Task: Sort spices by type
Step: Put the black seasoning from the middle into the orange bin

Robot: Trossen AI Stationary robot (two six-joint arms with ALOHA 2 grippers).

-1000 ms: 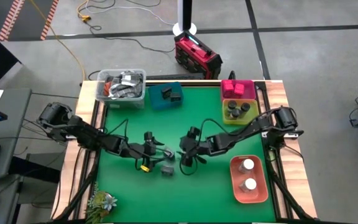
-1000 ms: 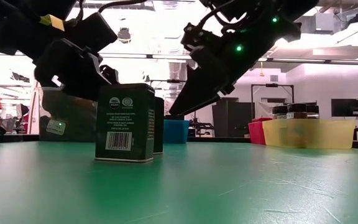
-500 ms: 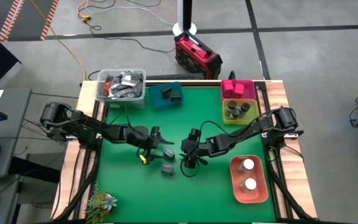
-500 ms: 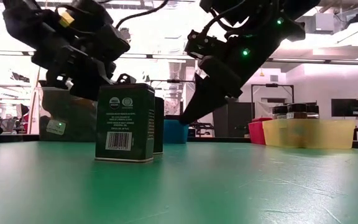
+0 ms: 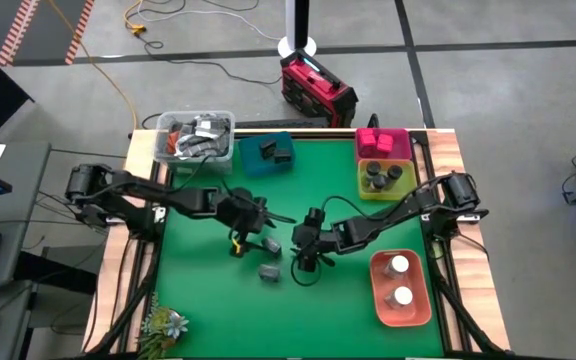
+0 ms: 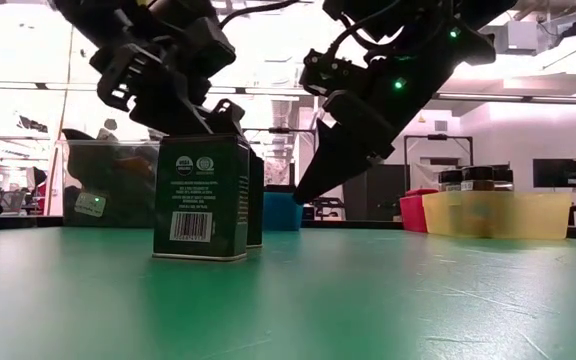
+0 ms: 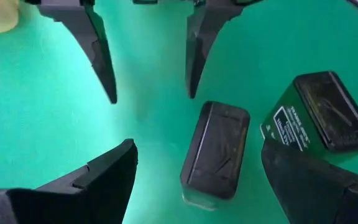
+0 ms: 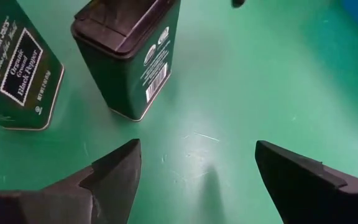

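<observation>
The left gripper [image 7: 194,180] has its fingers spread wide, and one dark green spice tin [image 7: 216,152] stands upright between them, not yet touched. A second tin [image 7: 319,118] stands just beside the far finger. A second ago this gripper was off to the side of the tins; now it has swung over them and risen a little. So I think the grab is about to happen.

The right gripper [image 8: 194,180] is open too, holding nothing, with both tins [image 8: 126,53] a little way in front of its fingers. It has barely moved and looks like it is waiting.

Well beyond both grippers, the teal tray [image 5: 268,155] already holds dark tins, so these two probably go there.
</observation>
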